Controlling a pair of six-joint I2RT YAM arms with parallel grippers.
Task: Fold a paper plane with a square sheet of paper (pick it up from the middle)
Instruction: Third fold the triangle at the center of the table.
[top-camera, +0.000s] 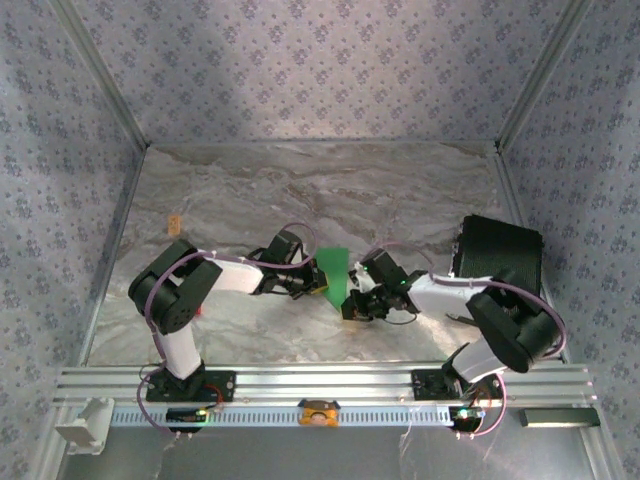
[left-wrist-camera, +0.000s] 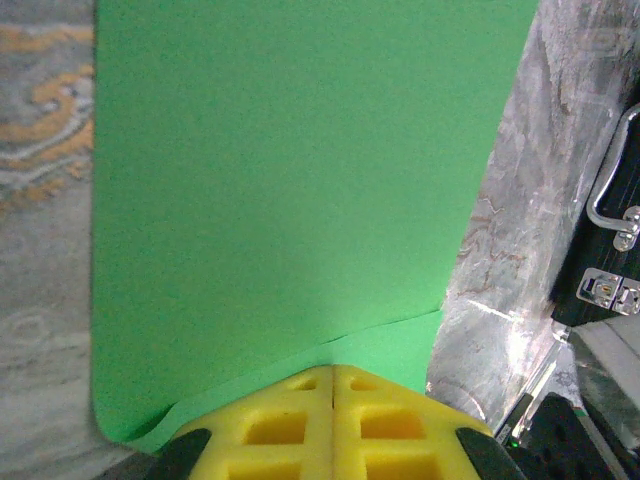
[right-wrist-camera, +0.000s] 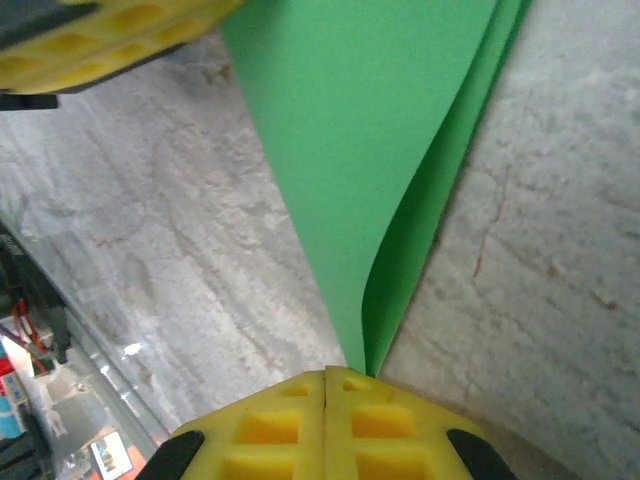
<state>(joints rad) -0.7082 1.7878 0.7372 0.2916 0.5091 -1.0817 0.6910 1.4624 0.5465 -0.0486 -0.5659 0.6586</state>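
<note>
Currently listed: one green paper sheet (top-camera: 333, 268), two grippers, one black case (top-camera: 500, 250) at right of the overhead frame. Sheet: middle of that frame, bent double, between both grippers. Left gripper (left-wrist-camera: 332, 372): clamped on the sheet's near edge, bottom centre of its frame. Right gripper (right-wrist-camera: 326, 372): clamped on the folded corner, bottom centre likewise.

green paper (left-wrist-camera: 290, 200): far end cut by top edge, near edge hidden inside left gripper (left-wrist-camera: 332, 370) | tan item (top-camera: 175, 221): too small to identify | black case (left-wrist-camera: 628, 175): cut by right edge
</note>
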